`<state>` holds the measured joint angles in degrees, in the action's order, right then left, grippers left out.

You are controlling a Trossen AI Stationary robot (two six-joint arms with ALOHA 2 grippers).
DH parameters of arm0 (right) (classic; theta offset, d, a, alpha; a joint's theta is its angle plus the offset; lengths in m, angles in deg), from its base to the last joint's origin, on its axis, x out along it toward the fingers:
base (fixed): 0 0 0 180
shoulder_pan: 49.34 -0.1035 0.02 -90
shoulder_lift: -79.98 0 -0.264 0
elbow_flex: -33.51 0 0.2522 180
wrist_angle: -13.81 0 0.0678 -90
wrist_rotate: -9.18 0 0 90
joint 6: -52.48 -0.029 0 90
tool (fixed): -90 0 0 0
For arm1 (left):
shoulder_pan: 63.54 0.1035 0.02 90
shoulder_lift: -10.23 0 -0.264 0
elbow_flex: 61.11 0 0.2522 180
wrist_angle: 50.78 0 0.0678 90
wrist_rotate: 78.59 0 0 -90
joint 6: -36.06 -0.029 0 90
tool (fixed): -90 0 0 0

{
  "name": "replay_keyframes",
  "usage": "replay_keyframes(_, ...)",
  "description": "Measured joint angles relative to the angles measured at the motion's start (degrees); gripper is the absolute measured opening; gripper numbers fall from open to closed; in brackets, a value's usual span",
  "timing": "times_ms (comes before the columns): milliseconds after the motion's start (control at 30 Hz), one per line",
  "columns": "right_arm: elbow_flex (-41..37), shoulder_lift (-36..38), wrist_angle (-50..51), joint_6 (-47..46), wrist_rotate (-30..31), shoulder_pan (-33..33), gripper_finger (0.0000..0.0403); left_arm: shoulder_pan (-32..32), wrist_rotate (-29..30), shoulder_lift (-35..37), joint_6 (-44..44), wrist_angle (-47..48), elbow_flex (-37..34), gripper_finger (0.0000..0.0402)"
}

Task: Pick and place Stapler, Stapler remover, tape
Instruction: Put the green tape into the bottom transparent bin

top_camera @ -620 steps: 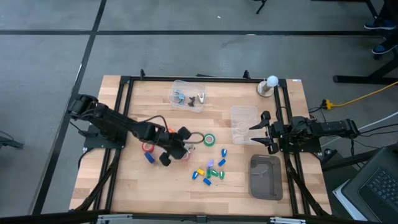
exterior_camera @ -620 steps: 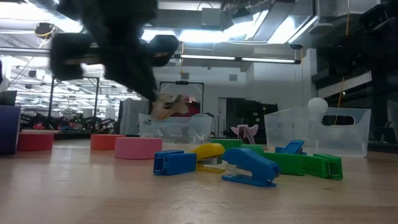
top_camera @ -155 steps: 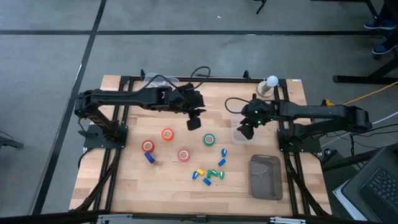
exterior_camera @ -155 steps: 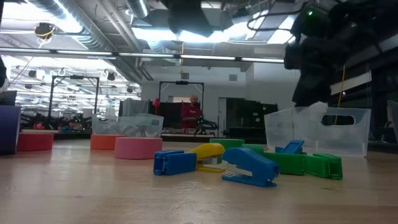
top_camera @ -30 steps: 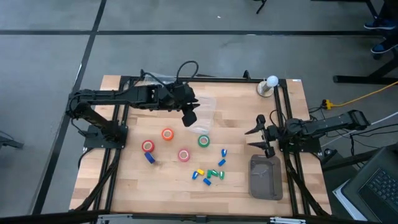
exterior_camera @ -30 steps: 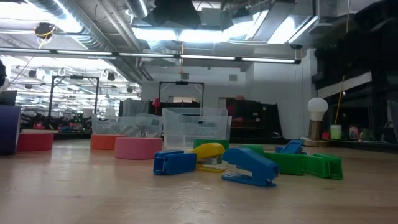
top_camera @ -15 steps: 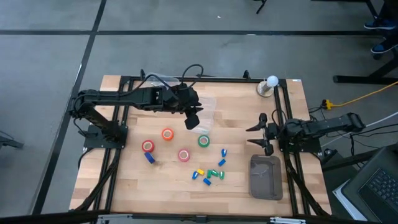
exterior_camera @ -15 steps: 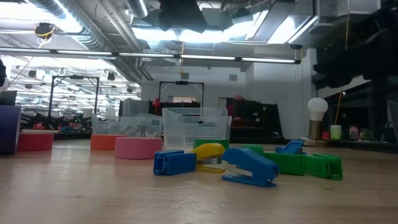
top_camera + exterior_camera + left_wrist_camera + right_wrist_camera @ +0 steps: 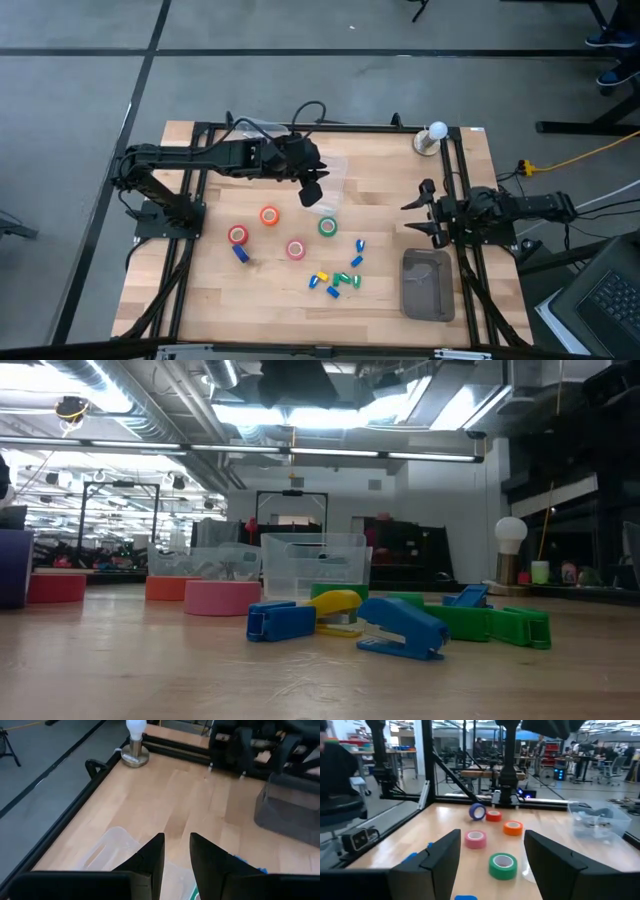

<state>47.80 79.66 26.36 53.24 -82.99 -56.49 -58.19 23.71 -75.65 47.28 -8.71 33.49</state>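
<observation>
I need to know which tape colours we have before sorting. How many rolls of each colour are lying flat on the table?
Red tape roll: 1
Orange tape roll: 1
Pink tape roll: 1
Green tape roll: 1
Total: 4

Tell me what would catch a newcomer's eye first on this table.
Four small ring-shaped rolls of coloured tape, the green one, the orange one, a red one and a pink one, dot the middle of the pale wooden table. Above the green roll hangs the left gripper over a clear plastic bin. Nearer the front lies a cluster of small blue, yellow and green staplers, with a grey tray beside them.
</observation>
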Motion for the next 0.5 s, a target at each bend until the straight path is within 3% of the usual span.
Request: replay_keyframes(500, 0.0, 0.0, 0.02, 5.54, 1.07, 1.9, 0.0225, -2.02, -1.69, -0.04, 0.6, -0.71, 0.0, 0.0086)
